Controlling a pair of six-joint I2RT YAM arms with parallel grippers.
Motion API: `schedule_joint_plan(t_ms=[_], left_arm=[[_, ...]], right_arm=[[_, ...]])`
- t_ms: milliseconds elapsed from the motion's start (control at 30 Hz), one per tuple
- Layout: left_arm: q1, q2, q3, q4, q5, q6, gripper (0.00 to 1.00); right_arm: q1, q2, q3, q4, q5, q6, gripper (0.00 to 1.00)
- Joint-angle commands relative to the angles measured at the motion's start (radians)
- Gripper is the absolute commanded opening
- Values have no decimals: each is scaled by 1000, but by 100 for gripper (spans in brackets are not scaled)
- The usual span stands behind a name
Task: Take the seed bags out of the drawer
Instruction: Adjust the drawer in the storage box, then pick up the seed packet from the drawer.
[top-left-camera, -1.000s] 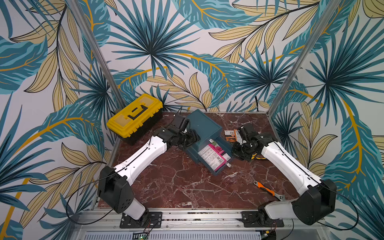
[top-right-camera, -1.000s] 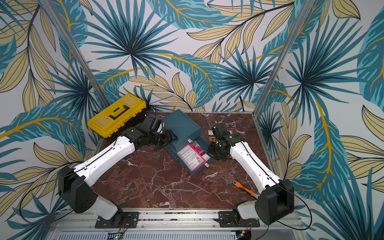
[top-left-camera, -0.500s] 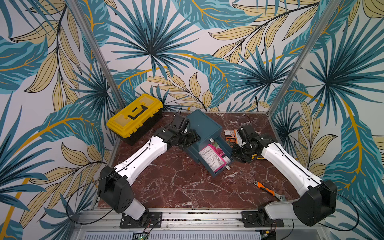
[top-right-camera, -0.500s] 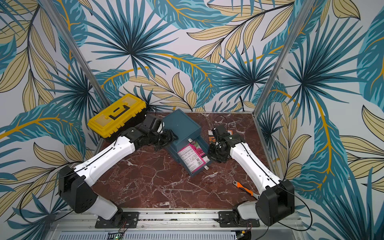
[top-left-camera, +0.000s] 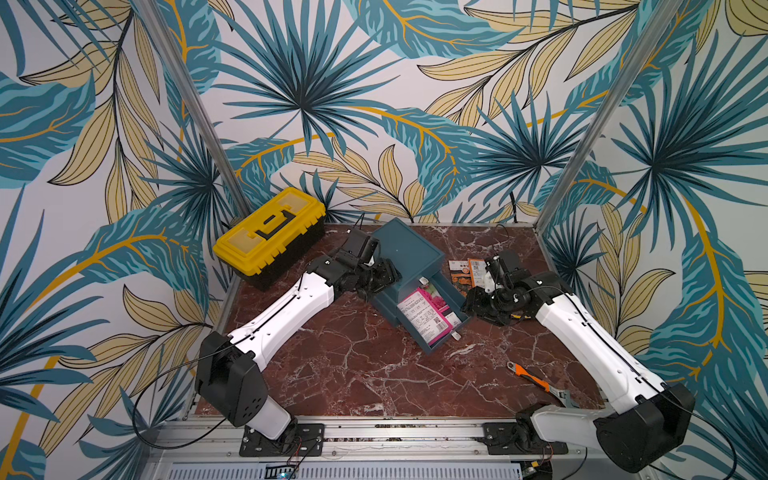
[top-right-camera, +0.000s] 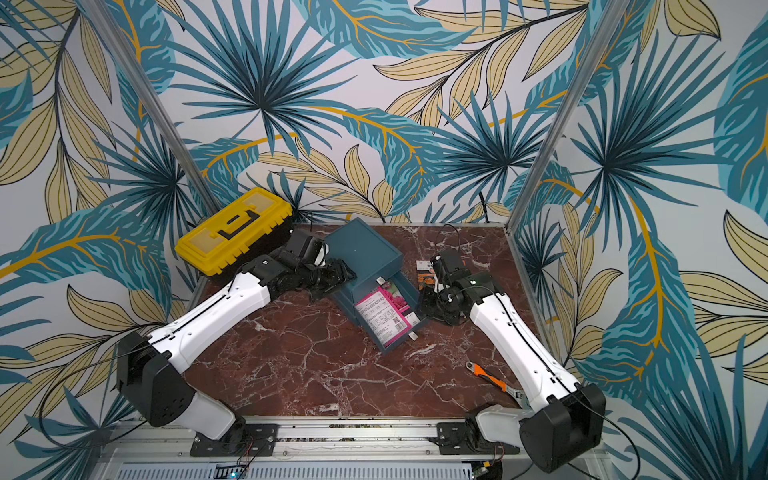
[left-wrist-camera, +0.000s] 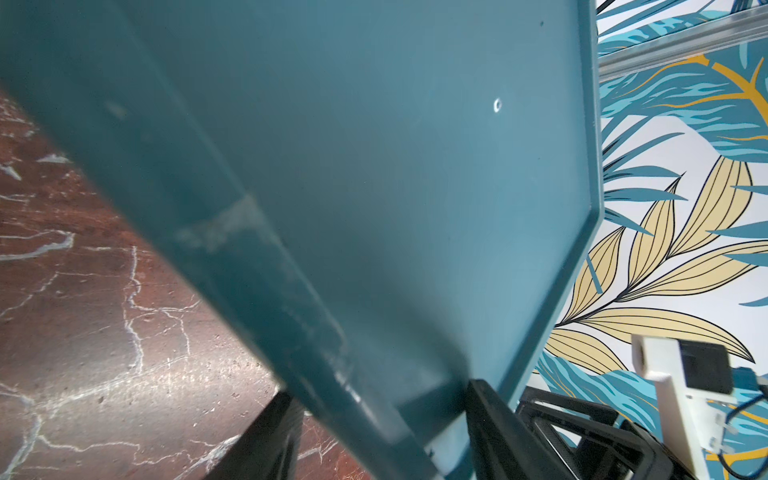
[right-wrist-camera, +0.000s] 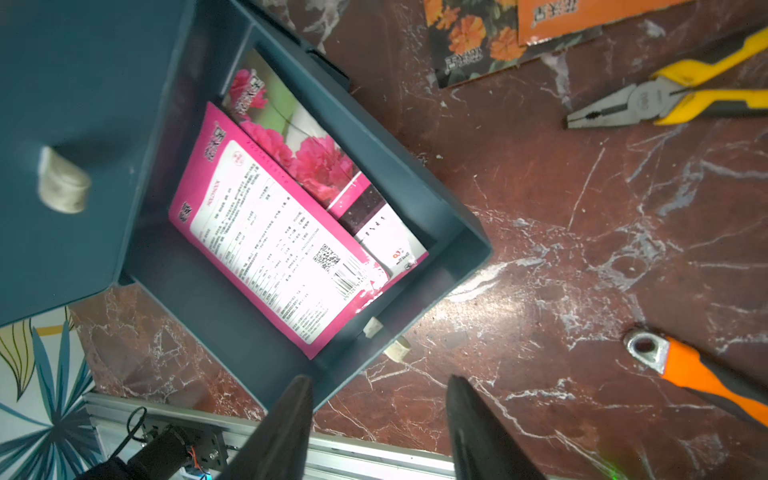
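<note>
Now, taking the back wall as twelve o'clock on the marble table (top-left-camera: 332, 374), a yellow toolbox (top-left-camera: 270, 232) is sitting at ten o'clock by the left edge. Just to its right, the left gripper (top-left-camera: 384, 275) is clamping the teal cabinet (top-left-camera: 409, 249) near twelve o'clock. In the left wrist view its fingers (left-wrist-camera: 494, 419) are pressing on either side of the cabinet's wall. The drawer (right-wrist-camera: 419, 174) is standing pulled out toward five o'clock. Two magenta seed bags (top-left-camera: 424, 318) are lying flat inside it, the upper one showing its white text panel and QR code and overlapping the one with pink flowers. Right of the drawer, the right gripper (right-wrist-camera: 380, 415) is hovering with its jaws spread and nothing between them, pointing at the drawer's front corner. Two orange seed bags (top-left-camera: 467, 270) are lying on the table at two o'clock, just beyond that gripper and outside the drawer. Yellow-handled pliers (right-wrist-camera: 665, 99) are resting near them, and an orange-handled wrench (top-left-camera: 536, 380) is lying at four o'clock, well apart from the drawer.
</note>
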Motion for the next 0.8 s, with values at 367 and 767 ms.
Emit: schedule_joint_plan(t_ms=[367, 767], left_arm=[[73, -69, -59, -16, -6, 26, 65], [99, -63, -16, -52, 5, 48, 65]], right_arm=[[42, 255, 99, 180, -206, -231, 49], [59, 361, 58, 287, -172, -244, 49]])
